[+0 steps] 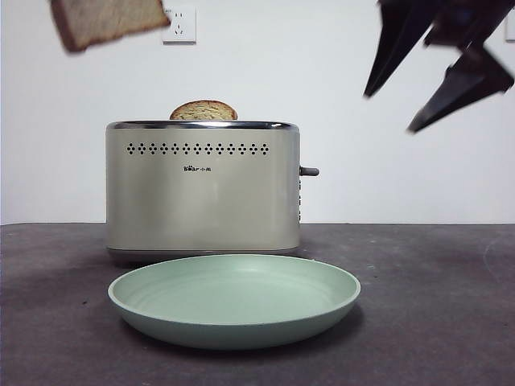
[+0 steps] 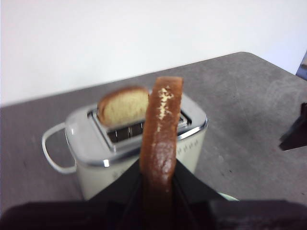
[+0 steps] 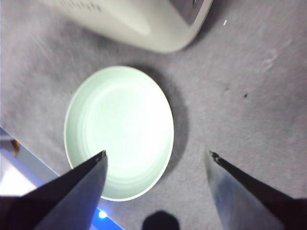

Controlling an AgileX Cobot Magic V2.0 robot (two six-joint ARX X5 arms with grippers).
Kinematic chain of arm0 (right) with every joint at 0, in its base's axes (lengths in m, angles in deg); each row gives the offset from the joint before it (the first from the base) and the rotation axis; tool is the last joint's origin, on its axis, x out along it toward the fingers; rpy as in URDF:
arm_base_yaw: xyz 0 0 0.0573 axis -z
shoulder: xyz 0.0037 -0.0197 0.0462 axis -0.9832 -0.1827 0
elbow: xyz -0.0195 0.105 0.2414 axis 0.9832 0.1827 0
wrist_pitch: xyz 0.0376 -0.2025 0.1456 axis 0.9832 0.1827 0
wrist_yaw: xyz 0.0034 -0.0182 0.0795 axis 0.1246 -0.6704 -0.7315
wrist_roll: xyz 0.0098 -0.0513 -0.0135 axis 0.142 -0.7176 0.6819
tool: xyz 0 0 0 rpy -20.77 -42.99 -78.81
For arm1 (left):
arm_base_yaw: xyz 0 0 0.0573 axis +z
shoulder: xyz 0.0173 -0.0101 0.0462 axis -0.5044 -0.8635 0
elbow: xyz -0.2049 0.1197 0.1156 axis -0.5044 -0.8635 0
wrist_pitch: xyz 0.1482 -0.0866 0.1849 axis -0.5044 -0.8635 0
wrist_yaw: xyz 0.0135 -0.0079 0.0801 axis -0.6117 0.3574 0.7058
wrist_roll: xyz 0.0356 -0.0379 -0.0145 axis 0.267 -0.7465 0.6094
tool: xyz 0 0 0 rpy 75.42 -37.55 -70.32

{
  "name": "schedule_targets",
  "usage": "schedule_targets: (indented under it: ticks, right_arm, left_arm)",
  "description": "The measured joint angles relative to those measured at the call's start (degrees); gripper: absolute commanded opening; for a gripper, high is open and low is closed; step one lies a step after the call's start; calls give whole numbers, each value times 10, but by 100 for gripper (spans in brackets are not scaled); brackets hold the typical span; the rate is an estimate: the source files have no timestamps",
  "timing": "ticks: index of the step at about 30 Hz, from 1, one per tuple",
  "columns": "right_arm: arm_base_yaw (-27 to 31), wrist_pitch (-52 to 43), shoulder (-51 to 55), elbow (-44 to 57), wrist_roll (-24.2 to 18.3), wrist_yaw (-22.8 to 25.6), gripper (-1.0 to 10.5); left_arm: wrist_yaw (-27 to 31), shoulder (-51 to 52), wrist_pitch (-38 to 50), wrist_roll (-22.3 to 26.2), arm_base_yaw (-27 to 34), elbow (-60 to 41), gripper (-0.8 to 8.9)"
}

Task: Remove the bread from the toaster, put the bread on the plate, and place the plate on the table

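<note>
1. Currently, the bread (image 1: 109, 22), a large slice with tan speckled crumb and dark brown crust, hangs in the air at the top left of the front view, clear of the toaster and tilted.
2. In the left wrist view the same bread (image 2: 160, 139) is seen edge-on: a glossy brown crust strip with pale flecks, clamped between the black jaws of the left gripper (image 2: 158, 191), which are closed on its lower part.
3. The toaster (image 1: 203, 189), a boxy cream-coloured unit with a chrome top rim, stands on the table (image 1: 434, 305), a flat, matte, dark grey-brown surface, towards its far edge.
4. Toaster markings: a row of small dark holes runs below the rim; under it sits a tiny dark logo (image 1: 195, 168) that appears to read "Bear", followed by characters too small to read. A dark side lever (image 1: 309, 171) projects from the right side.
5. A second slice (image 1: 203, 111), narrower with a rounded dome top, stands upright in the toaster slot.
6. The plate (image 1: 233, 299), wide, shallow, round and pale mint-green with faint concentric rings, rests on the table just in front of the toaster, near the front edge. It holds nothing.
7. The right gripper (image 1: 438, 80) hangs above the right side of the table with its jaws spread apart, holding nothing; its wrist view looks down on the plate (image 3: 120, 129).
8. A white wall socket (image 1: 179, 25) is on the back wall.
</note>
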Motion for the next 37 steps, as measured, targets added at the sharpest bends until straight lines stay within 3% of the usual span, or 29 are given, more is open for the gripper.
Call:
schedule_targets:
  ticks: [6, 20, 37]
  right_arm:
    - [-37, -16, -75, 0, -7, 24, 343]
    - [-90, -52, -199, 0, -9, 24, 343]
    - [-105, -91, -212, 0, -9, 26, 342]
  left_arm:
    - [7, 73, 3, -41, 0, -35, -8]
    - [10, 96, -13, -47, 0, -34, -8]
    - [10, 96, -14, -47, 0, -34, -8]
